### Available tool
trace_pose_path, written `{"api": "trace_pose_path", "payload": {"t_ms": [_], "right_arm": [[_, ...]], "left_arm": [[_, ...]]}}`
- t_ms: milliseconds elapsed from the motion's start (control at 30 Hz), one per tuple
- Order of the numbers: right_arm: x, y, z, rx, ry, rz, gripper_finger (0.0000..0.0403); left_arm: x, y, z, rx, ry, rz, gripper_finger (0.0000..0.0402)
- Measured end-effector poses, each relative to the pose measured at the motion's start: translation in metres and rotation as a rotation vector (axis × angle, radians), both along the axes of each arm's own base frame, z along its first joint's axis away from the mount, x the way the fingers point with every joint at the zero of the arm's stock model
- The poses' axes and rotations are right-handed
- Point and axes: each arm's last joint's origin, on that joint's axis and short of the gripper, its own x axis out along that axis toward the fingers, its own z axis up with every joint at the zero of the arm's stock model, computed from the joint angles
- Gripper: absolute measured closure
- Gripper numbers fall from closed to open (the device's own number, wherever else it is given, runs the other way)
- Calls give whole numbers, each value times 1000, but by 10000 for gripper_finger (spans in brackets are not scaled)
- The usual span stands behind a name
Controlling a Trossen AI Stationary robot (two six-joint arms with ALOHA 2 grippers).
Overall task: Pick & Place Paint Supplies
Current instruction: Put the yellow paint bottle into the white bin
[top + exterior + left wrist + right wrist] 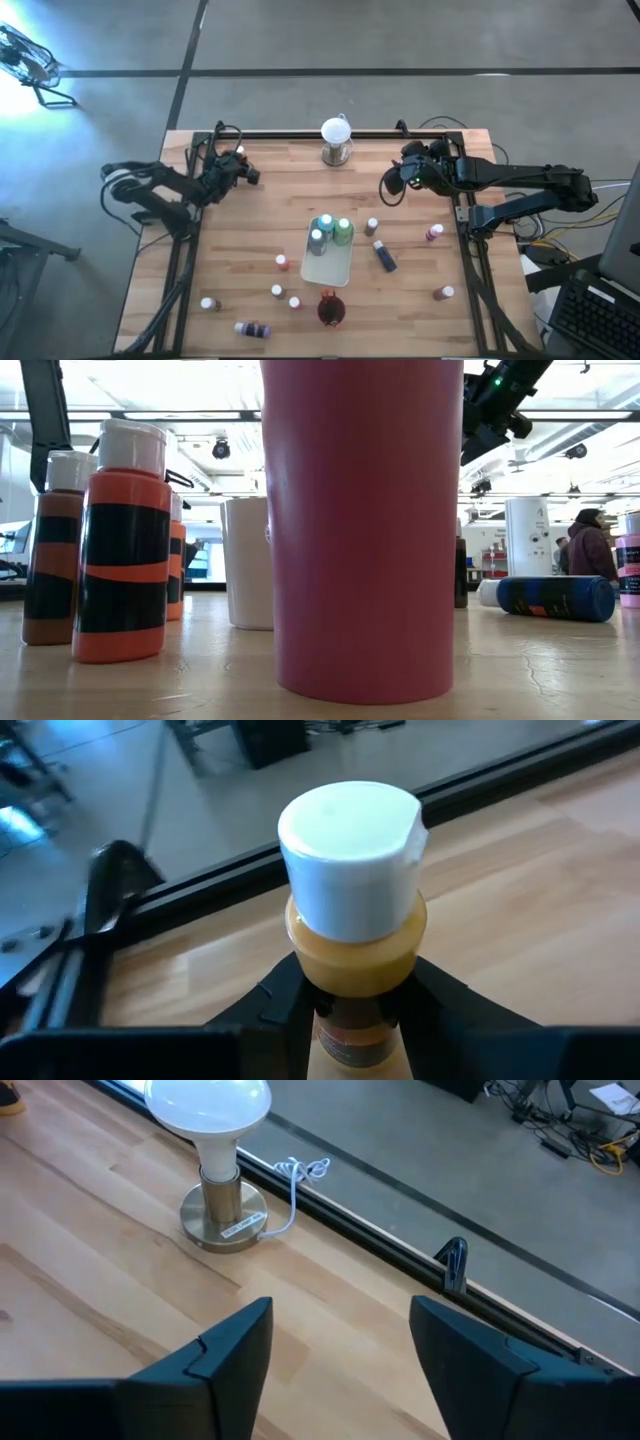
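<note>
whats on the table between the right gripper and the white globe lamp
Nothing: in the right wrist view only bare wood separates the open right gripper from the white globe lamp. The high view shows the same empty stretch.

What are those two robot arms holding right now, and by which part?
The left pincer grips a white-capped yellow paint bottle around its body, just below the shoulder. The right pincer stands open over bare wood near the white globe lamp, holding nothing.

A white tray (330, 267), dark red cup (331, 310) and white globe lamp (336, 132) share the table (250, 210).
</note>
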Motion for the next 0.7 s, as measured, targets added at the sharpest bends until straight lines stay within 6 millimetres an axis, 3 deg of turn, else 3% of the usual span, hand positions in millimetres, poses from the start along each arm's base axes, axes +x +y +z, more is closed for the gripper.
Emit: {"api": "trace_pose_path", "payload": {"t_ms": [333, 700], "right_arm": [[0, 1, 0, 52, 0, 39, 166], [2, 2, 0, 92, -24, 74, 147]], "left_arm": [[6, -7, 10, -79, -144, -309, 286], [9, -21, 49, -137, -499, -667, 286]]}}
